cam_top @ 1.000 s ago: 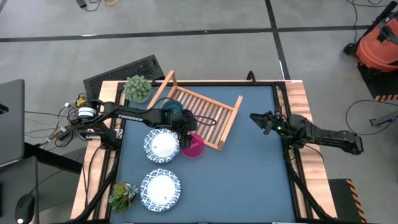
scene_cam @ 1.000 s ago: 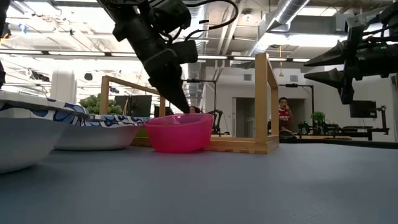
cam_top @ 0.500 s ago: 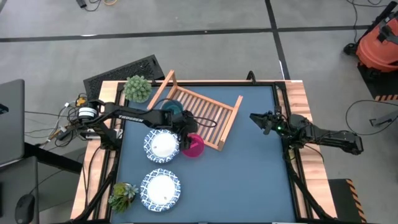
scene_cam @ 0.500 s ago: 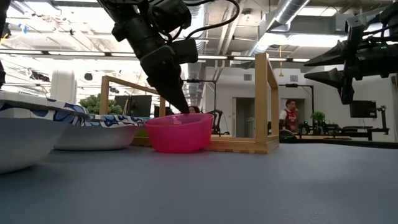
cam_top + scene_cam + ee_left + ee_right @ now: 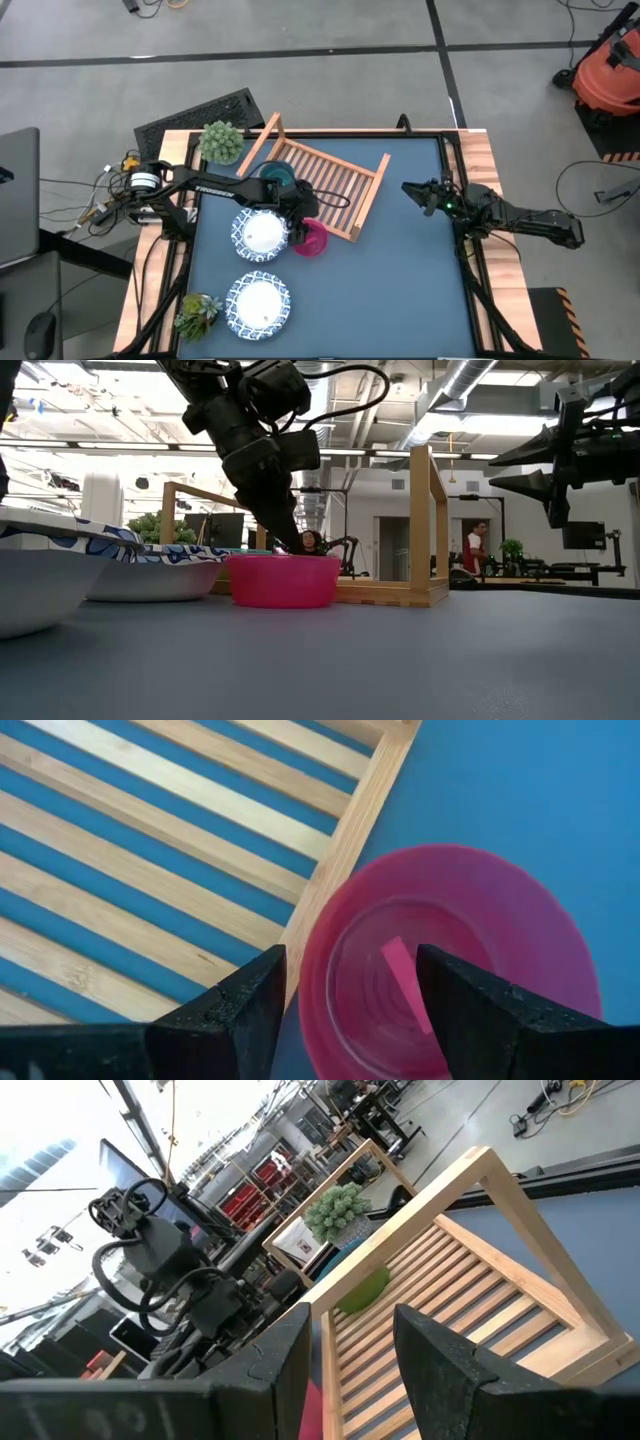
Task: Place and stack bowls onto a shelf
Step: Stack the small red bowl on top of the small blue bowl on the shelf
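A magenta bowl (image 5: 311, 238) sits level on the blue table, right against the near rail of the wooden shelf (image 5: 330, 175). My left gripper (image 5: 350, 960) slants down over the bowl, open. One finger is over the bowl's inside and the other is outside its rim on the shelf's side. Two white bowls with blue rims (image 5: 260, 232) (image 5: 260, 305) rest on the table to the left. A teal bowl lies on the shelf's slats, partly behind my left arm. My right gripper (image 5: 412, 190) waits open and level above the table's right edge. My left gripper straddles the magenta bowl's rim on the shelf's side (image 5: 312, 970), with one finger (image 5: 470, 1005) inside the bowl and one (image 5: 240, 1010) outside it. It comes slanting down from the table's left. I cannot tell whether either finger touches the bowl, which stands on the table.
Leafy potted plants stand at the far left corner (image 5: 221, 142) and the near left corner (image 5: 197, 312). The shelf lies askew across the table's far middle, with raised end rails (image 5: 425, 525). The table's near right part (image 5: 400, 290) is bare blue surface.
The magenta bowl stood tipped with its opening toward the near edge and now sits level on the table. My left gripper has turned slightly, and its fingertip now sits a little lower, behind the bowl's rim. Its fingers have stayed apart.
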Controlling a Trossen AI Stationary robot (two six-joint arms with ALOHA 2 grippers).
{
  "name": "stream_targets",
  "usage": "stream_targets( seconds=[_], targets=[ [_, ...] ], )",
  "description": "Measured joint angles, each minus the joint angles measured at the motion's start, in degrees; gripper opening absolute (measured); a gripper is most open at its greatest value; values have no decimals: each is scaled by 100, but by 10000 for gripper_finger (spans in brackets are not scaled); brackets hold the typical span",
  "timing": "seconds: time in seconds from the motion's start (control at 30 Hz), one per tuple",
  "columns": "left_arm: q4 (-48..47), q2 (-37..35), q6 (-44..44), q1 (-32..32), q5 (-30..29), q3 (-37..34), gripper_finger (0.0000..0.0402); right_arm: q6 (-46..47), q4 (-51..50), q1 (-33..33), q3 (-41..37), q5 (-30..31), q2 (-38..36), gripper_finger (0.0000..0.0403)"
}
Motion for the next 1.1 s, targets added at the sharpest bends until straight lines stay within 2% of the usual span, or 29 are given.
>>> stream_targets(
  seconds=[0.37, 1.1],
  targets=[
    [-104, 0, -2, 0, 172, 0, 144, 0, 0, 0, 0, 0, 1, 171],
    [-14, 0, 33, 9, 99, 0, 144, 13, 1, 0, 0, 2, 1, 171]
  ],
)
